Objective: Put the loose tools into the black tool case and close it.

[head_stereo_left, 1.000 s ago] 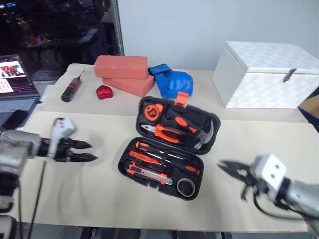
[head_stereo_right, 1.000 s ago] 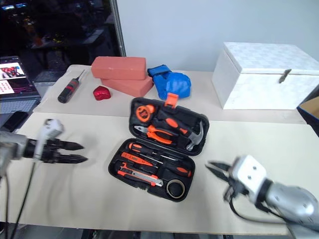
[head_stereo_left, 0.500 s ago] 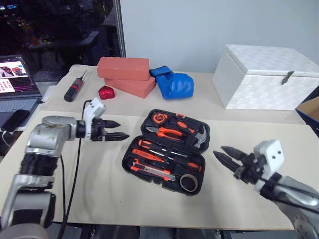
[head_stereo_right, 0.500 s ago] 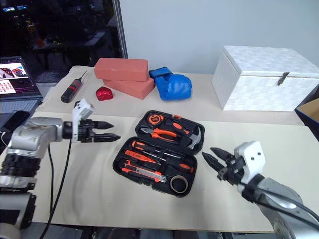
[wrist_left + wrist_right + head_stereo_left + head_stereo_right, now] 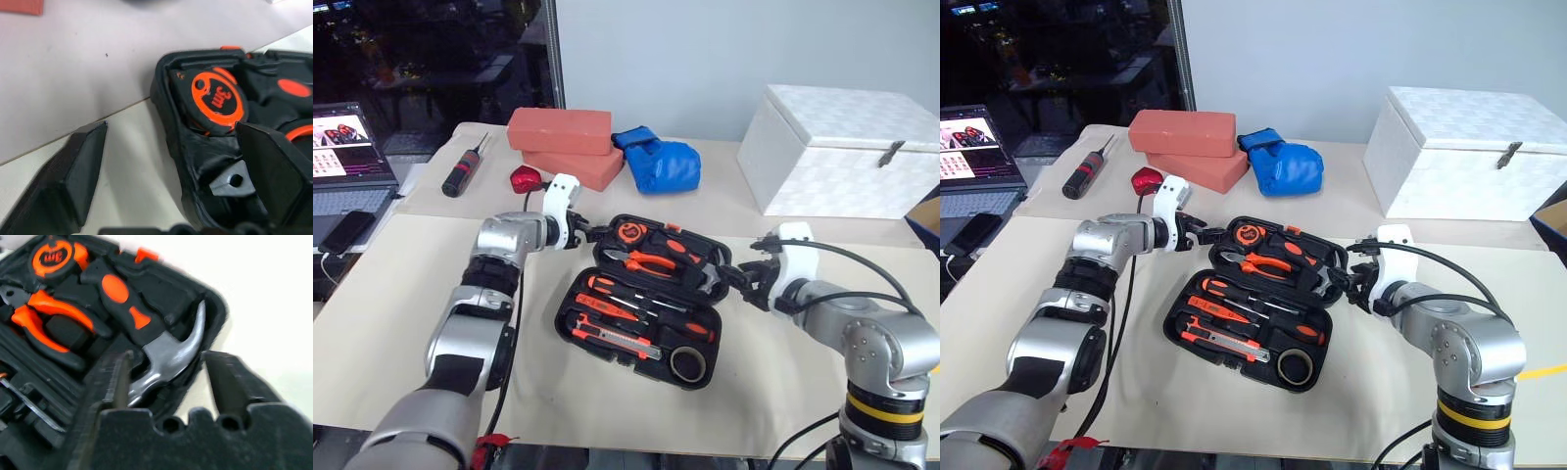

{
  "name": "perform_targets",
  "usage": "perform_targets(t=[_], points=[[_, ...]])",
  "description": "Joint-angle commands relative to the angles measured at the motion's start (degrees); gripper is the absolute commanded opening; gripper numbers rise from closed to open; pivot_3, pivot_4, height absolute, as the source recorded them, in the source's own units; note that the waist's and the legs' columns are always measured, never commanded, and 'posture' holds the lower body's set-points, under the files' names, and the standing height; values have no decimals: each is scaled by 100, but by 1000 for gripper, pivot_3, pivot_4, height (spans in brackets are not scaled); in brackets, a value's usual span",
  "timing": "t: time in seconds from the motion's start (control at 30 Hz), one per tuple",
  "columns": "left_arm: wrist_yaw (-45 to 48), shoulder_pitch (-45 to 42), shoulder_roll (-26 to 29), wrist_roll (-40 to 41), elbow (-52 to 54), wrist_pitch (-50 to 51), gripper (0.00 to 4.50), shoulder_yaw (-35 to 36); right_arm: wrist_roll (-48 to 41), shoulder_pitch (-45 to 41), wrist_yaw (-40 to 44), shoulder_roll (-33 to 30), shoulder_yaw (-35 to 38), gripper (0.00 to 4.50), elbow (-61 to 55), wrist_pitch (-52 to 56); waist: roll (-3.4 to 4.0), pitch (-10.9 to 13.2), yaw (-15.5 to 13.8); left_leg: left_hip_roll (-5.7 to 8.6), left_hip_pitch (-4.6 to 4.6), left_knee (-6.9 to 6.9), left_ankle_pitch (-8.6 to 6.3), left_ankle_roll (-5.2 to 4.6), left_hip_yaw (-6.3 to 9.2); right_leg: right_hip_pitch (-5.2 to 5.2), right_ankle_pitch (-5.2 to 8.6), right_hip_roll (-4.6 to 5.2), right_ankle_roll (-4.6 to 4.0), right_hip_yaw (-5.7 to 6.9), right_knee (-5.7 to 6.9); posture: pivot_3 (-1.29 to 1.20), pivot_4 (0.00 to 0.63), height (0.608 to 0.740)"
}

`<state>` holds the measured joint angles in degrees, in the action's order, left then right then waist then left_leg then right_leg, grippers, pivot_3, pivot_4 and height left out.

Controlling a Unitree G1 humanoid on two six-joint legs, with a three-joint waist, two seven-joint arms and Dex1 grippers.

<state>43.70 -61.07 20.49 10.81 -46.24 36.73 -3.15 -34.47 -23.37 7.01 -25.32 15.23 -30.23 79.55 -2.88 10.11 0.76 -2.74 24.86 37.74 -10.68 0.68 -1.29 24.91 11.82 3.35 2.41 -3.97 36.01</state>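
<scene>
Beige table (image 5: 431, 323) by grey wall (image 5: 724, 49); both end effectors (image 5: 590, 234) (image 5: 736, 281) apart.

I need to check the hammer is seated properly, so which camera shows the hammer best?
The right wrist view: the hammer is close up, its steel head lying in the black tool case at the rim. Both eye views show it small, partly behind the right gripper. The left wrist view shows the tape measure instead.
</scene>
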Motion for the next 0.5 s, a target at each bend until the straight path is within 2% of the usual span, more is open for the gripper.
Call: perform_targets(t=[0.03,0.07,0.13,0.23,0.33,0.37,0.5], points=[[46,-362,-186,-147,-178,-628,3078,-17,105,-195,-126,39,269,1773,-42,145,0,0,-3,1,21,4,0,0,1,17,-3,0,0,0,3,0,150,740],[75,-413,-237,-140,-226,-737,2987,10,118,-218,-141,57,298,1447,-33,158,0,0,-11,1,29,6,1,0,1,26,-4,0,0,0,5,0,150,740],[108,-495,-329,-139,-288,-952,2243,72,137,-245,-167,90,346,1029,-42,166,0,0,-11,2,35,8,1,0,4,29,-5,0,1,1,5,0,150,740],[152,-628,-468,-186,-464,-1120,1240,61,144,-262,-169,133,394,15,-76,173,0,0,-3,3,36,7,1,0,5,29,-5,0,1,1,3,0,150,740],[132,-729,-643,-369,-777,-1380,177,-74,226,-291,-193,142,384,0,-67,167,1,0,6,3,35,8,1,0,5,29,-5,0,2,1,6,0,150,740],[45,-781,-722,-472,-970,-1461,21,-134,262,-303,-200,132,364,0,-47,156,1,0,7,3,34,8,1,0,5,29,-5,0,2,1,6,0,150,740],[-192,-907,-953,-892,-1786,-1534,21,-349,367,-363,-226,125,270,0,43,143,1,0,22,4,34,9,1,-1,5,28,-6,-1,5,1,7,0,150,740]])
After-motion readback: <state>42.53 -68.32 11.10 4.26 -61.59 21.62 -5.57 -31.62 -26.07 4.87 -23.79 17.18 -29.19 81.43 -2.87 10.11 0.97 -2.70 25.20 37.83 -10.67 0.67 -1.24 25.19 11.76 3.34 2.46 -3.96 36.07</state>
